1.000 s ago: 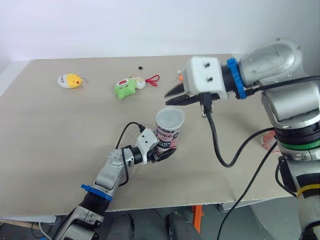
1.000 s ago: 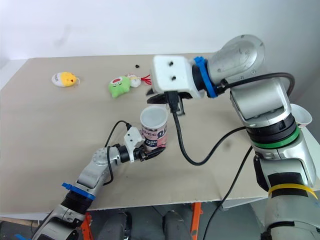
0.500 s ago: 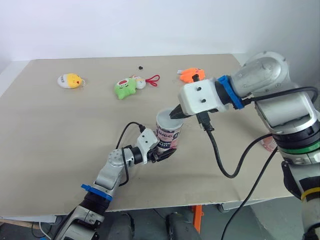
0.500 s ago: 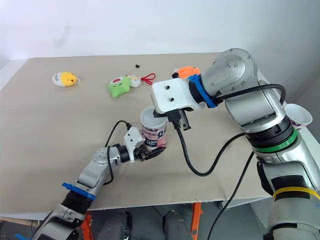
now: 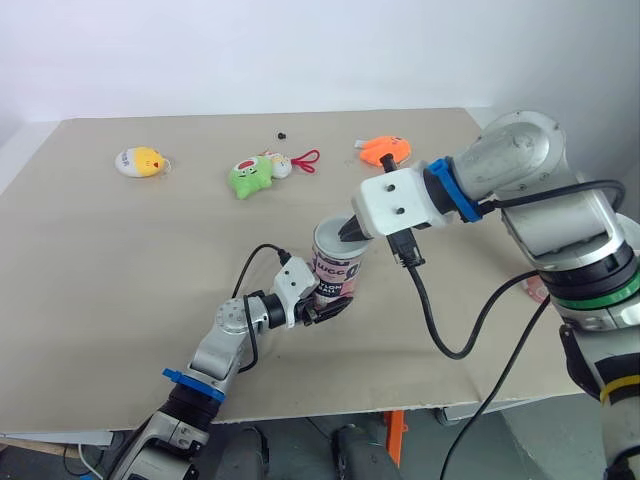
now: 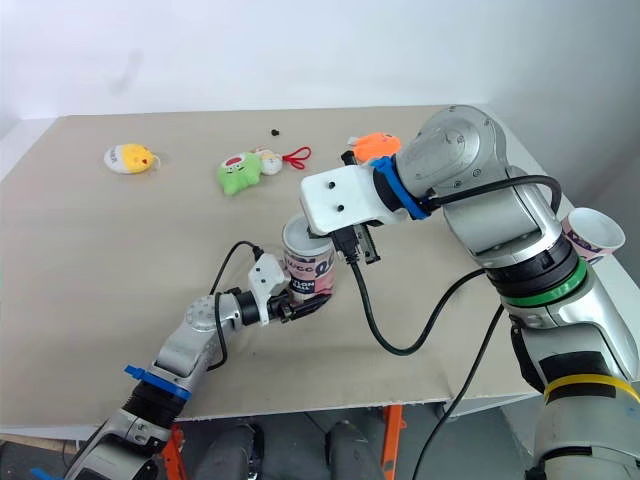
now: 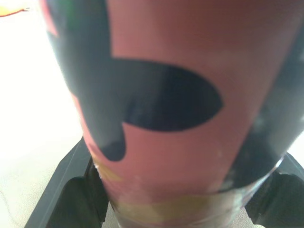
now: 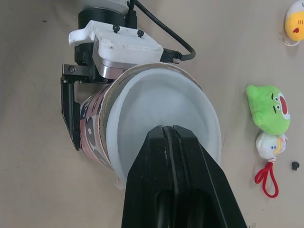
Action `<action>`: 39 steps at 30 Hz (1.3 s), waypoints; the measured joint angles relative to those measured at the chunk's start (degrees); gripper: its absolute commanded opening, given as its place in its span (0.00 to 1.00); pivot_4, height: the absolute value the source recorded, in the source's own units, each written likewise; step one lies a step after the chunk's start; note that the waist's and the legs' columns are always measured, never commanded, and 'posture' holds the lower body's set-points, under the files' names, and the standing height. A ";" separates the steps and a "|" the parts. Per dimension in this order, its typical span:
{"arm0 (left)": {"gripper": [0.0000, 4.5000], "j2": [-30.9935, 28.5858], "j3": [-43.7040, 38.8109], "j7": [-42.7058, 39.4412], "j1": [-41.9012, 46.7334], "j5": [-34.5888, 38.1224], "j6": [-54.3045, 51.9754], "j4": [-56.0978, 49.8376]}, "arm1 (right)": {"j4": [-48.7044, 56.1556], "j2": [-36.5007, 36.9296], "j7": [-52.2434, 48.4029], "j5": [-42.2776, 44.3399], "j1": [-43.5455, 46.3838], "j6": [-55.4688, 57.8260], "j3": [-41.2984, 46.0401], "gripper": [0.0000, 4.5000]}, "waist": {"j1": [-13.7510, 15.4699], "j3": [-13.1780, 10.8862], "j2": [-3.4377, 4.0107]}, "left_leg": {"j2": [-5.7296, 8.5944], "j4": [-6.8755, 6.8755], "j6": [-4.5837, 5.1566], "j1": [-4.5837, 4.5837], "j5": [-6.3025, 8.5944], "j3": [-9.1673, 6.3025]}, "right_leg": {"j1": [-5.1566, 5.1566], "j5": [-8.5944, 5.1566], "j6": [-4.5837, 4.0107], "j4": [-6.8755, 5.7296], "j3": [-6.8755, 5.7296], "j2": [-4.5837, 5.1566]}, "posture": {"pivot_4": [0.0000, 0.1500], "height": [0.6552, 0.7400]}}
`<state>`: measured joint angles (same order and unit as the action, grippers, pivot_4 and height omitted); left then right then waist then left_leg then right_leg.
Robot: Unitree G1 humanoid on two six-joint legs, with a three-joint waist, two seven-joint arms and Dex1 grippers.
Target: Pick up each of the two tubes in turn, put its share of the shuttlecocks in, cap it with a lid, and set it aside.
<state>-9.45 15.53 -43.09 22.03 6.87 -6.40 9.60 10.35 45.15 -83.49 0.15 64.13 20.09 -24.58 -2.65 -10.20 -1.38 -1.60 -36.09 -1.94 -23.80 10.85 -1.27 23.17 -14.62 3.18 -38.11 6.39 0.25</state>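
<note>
With the left gripper (image 5: 325, 308) grasping the tube (image 5: 337, 272) and the right gripper (image 8: 166, 132), fingers clenched empty, bearing on the white lid (image 8: 156, 102), off-centre pressure may seat it crooked.

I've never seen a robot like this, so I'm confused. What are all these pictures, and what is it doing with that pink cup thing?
It is a robot with two arms, and each arm ends in a grasping tool with two black fingers. The two wide pictures come from cameras on its head, looking down at a table. The two close-up pictures come from small cameras on its wrists.

The left tool is clamped around the lower part of a pink and black tube. The right tool, its fingers shut together, points down at the white lid on top of the tube.

Farther back on the table lie a yellow toy, a green toy, a small white toy with a red loop, and an orange toy.
</note>
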 measured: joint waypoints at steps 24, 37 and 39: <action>0.66 0.02 -0.01 -0.06 -0.06 0.02 0.00 -0.03 | -0.48 -1.81 1.16 1.32 -0.19 1.33 0.05 0.01 | 0.00 0.00 0.00 | 0.01 0.00 0.00 0.00 0.00 -0.01 | 0.00 0.00 0.01 0.00 -0.01 0.01 | 1.00 1.00; 0.66 0.02 -0.02 -0.10 -0.04 0.05 0.00 -0.03 | -2.98 -3.07 2.25 2.79 -0.18 2.24 0.22 0.01 | 0.00 0.00 0.00 | 0.01 0.00 0.00 0.00 0.00 -0.01 | 0.00 0.00 0.01 0.00 -0.01 0.00 | 1.00 1.00; 0.66 0.02 -0.02 -0.10 -0.04 0.05 0.00 -0.03 | -3.30 -3.26 2.28 2.88 -0.18 2.23 0.22 0.01 | 0.00 0.00 0.00 | 0.01 0.00 0.00 0.00 0.00 -0.01 | 0.00 0.01 0.01 0.00 -0.01 0.00 | 1.00 1.00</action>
<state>-9.43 15.51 -43.19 21.99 6.92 -6.40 9.57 7.05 41.88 -81.21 3.04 63.95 22.31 -24.36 -2.65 -10.19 -1.38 -1.59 -36.09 -1.94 -23.81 10.85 -1.28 23.17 -14.62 3.19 -38.11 6.38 0.25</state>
